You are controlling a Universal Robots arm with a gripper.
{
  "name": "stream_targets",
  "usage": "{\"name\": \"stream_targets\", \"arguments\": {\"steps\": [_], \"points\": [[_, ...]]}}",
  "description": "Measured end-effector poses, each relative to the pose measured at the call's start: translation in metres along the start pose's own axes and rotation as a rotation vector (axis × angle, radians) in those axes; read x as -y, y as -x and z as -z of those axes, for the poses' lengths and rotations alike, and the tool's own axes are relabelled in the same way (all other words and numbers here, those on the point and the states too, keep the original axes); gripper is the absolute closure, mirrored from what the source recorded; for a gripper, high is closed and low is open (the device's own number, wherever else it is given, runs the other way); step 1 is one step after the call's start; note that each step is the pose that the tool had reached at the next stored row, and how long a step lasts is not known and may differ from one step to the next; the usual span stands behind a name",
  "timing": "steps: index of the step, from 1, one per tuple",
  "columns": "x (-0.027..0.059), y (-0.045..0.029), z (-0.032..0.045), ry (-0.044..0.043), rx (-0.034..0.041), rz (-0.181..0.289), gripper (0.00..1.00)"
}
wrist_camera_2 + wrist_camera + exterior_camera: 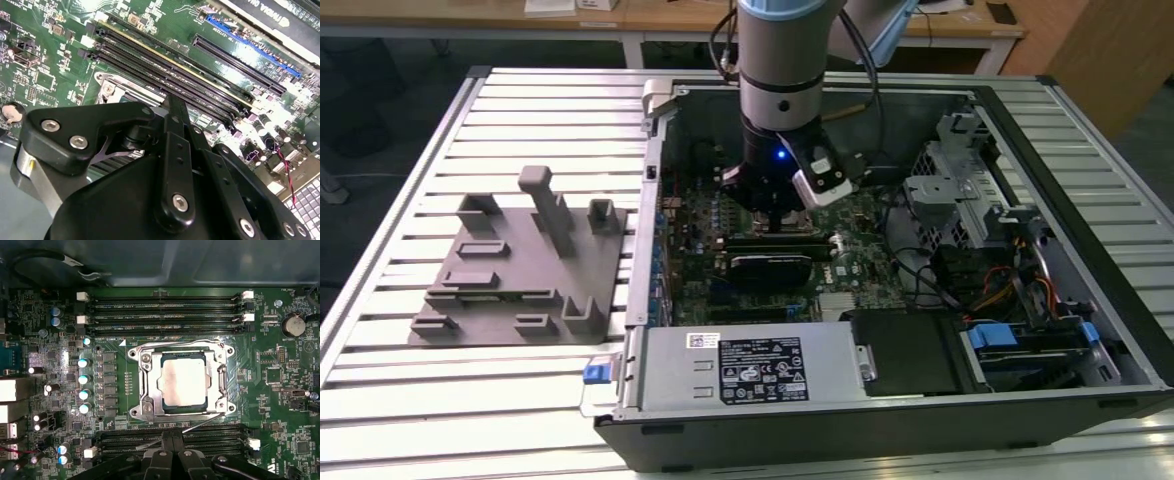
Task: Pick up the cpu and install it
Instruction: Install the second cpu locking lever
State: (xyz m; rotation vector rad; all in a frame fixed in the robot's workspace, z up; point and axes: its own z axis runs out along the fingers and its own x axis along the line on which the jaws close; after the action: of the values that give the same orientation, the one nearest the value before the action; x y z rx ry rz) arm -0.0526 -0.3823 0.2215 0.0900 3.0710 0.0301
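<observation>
CPU seated in socket, arm above board.
Gripper (172,456) fingers look pressed together, empty, just beside the socket frame (181,382); the cpu (182,383) lies inside it. Risk: uneven seating could bend pins.

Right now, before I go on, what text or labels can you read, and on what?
Power supply label: print too small to read.
Motherboard silkscreen: too small to read.
Expansion card lettering: upside down, cut off, unreadable.
cpu top: no readable marking.
</observation>
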Motion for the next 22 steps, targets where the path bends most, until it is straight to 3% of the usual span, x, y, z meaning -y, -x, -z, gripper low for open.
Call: {"name": "stream_targets", "arguments": {"steps": [9, 17, 22], "points": [[0.0136, -0.0015, -0.0039, 0.0637, -0.0038, -0.005, 0.89], [0.0215, -0.0068, -0.0064, 0.1383, -0.008, -0.01, 0.89], [0.0289, -0.0078, -0.0092, 0.1692, -0.0098, -0.012, 0.89]]}}
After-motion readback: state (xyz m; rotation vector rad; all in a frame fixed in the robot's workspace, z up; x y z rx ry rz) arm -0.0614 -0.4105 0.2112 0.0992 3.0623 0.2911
